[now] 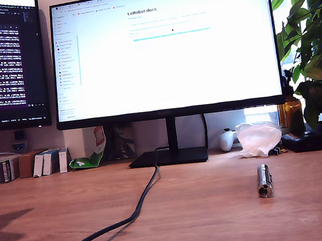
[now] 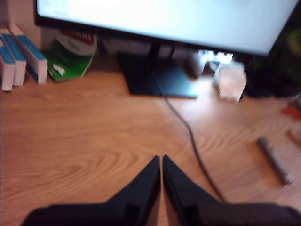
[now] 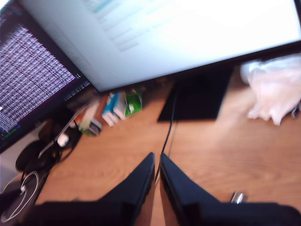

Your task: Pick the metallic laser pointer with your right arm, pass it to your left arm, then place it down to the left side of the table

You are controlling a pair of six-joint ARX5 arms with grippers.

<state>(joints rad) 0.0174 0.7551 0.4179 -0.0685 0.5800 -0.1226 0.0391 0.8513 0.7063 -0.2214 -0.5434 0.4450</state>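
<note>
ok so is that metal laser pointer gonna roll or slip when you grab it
Probably both. The metallic laser pointer is a smooth, shiny cylinder lying on its side on the flat table, so a nudge could roll it. Its polished surface may slide between thin fingers. It looks rigid.

On the wide white-lit flat monitor (image 1: 165,48), the page on screen carries the bold dark heading "LeRobot docs" near its top; the smaller lines under it and the list down its side are too small to read. The dark second screen (image 1: 6,59) at the exterior view's left shows rows of pale terminal text, none legible. Printing on the small blue-and-white boxes (image 1: 49,162) cannot be read.
</note>
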